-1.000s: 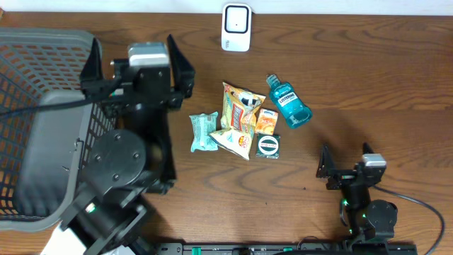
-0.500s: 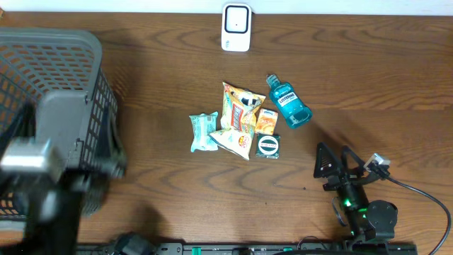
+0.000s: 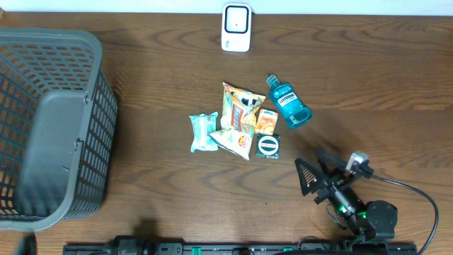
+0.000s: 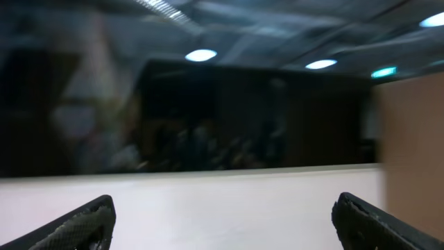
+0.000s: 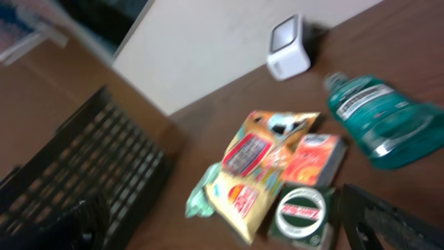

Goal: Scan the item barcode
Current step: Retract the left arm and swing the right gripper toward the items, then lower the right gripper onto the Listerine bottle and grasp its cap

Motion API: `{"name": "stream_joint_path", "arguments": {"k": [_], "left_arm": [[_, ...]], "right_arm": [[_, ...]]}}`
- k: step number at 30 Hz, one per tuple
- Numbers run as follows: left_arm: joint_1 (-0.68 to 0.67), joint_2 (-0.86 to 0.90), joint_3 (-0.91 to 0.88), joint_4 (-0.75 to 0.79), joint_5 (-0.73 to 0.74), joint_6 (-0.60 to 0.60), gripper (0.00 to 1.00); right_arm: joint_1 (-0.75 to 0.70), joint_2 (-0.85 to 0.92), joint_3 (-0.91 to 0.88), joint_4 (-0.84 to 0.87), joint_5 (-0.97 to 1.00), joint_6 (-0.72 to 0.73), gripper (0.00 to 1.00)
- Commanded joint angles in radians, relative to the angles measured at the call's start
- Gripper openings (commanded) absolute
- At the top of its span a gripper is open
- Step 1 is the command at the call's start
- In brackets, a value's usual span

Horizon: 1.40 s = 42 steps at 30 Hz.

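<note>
A small heap of items lies mid-table: a yellow snack bag [image 3: 239,113], a pale green packet [image 3: 204,132], an orange packet [image 3: 267,121], a dark green box with a round label [image 3: 268,146] and a teal mouthwash bottle [image 3: 289,101]. The white scanner [image 3: 236,27] stands at the far edge. My right gripper [image 3: 315,173] hovers open to the right of and nearer than the heap, pointing at it. The right wrist view shows the box [image 5: 302,212], the snack bag [image 5: 260,160] and the bottle [image 5: 378,118], blurred. My left gripper [image 4: 222,222] is open and empty, facing a wall and ceiling lights. No barcode is readable.
A large grey mesh basket [image 3: 42,127] fills the left end of the table and shows as the dark basket [image 5: 90,167] in the right wrist view. The right arm's cable [image 3: 417,195] trails along the near right edge.
The left arm, which stood over the basket, has swung out of the overhead view. The right gripper has turned and shifted left toward the heap.
</note>
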Motion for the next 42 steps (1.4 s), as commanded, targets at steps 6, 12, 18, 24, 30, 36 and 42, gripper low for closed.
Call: {"name": "stream_joint_path", "arguments": {"k": [6, 12, 18, 24, 30, 36, 42], "left_arm": [[-0.006, -0.128, 0.042, -0.017, 0.101, -0.032, 0.98], [0.029, -0.128, 0.023, 0.09, -0.064, -0.034, 0.98], [0.056, -0.115, -0.073, 0.307, -0.468, -0.034, 0.98], [0.057, -0.121, -0.177, 0.311, -0.484, -0.034, 0.98], [0.058, -0.129, -0.264, 0.365, -0.441, -0.037, 0.98], [0.058, -0.128, -0.423, 0.455, -0.317, -0.039, 0.98], [0.058, -0.128, -0.595, 0.382, -0.166, -0.042, 0.98]], "right_arm": [[0.009, 0.081, 0.002, -0.024, -0.195, -0.064, 0.99], [0.01, 0.192, 0.083, -0.118, -0.129, -0.171, 0.99], [0.011, 0.376, 0.333, -0.323, 0.063, -0.398, 0.99], [0.023, 0.689, 0.593, -0.503, 0.308, -0.555, 0.99], [0.161, 1.003, 0.867, -0.605, 0.524, -0.554, 0.99], [0.289, 1.257, 1.213, -0.814, 0.731, -0.555, 0.99], [0.312, 1.383, 1.236, -0.697, 0.715, -0.537, 0.99]]}}
